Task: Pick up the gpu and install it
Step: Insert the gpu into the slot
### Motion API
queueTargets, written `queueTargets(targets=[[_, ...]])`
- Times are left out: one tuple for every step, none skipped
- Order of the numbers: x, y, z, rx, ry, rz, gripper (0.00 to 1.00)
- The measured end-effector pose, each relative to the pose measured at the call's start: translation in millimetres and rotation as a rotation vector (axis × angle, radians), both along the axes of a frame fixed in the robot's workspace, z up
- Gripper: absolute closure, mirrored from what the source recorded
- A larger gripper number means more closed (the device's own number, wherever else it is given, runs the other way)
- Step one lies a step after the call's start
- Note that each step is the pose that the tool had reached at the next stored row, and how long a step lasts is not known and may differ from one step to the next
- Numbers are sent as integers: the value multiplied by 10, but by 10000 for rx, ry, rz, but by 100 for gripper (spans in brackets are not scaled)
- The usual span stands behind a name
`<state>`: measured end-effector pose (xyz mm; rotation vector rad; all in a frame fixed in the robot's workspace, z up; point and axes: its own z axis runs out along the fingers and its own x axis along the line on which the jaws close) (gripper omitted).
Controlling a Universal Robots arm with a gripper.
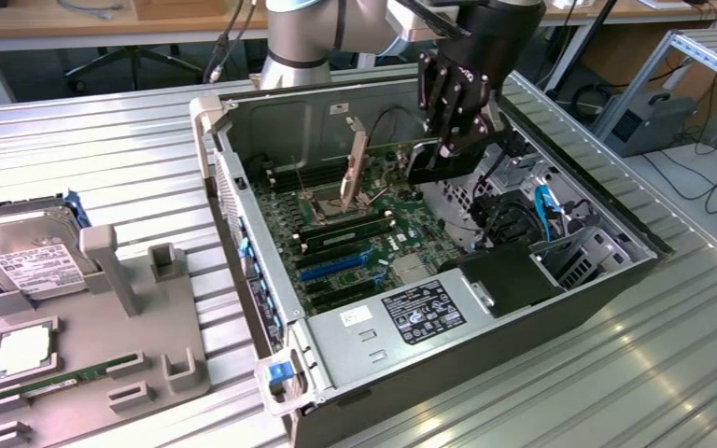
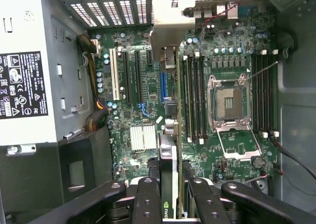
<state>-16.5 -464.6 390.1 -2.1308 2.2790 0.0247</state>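
Observation:
An open computer case (image 1: 249, 233) lies on its side with the motherboard (image 1: 372, 233) exposed. My gripper (image 1: 456, 140) hangs over the case's far right part, shut on the gpu (image 1: 440, 164), a dark card held on edge above the board. In the wrist view the gpu (image 2: 168, 150) runs edge-on away from the black fingers (image 2: 148, 199), which clamp it from both sides, and its pale metal bracket (image 2: 168, 31) points at the slotted rear wall. The card floats above the expansion slots, near the blue slot (image 2: 164, 85), apart from the board.
A power supply (image 1: 428, 308) fills the case's near corner, with cables and drive bays (image 1: 545, 224) beside it. The empty CPU socket (image 2: 229, 100) and memory slots flank the card. On the exterior view's left, a grey fixture (image 1: 109, 345) holds a hard drive (image 1: 22, 257) and a green memory stick (image 1: 48, 383).

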Motion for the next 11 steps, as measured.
queueTargets(targets=[[0, 0, -4, 1, 0, 1, 73], [0, 0, -5, 1, 0, 0, 73], [0, 0, -7, 1, 0, 0, 73], [0, 0, -8, 1, 0, 0, 73], [0, 0, -12, 0, 0, 0, 73], [0, 0, -13, 1, 0, 0, 73], [0, 0, -15, 0, 0, 0, 73], [0, 0, -22, 3, -1, 0, 73], [0, 0, -28, 2, 0, 0, 73], [0, 0, -36, 2, 0, 0, 73], [0, 0, -40, 2, 0, 0, 73]])
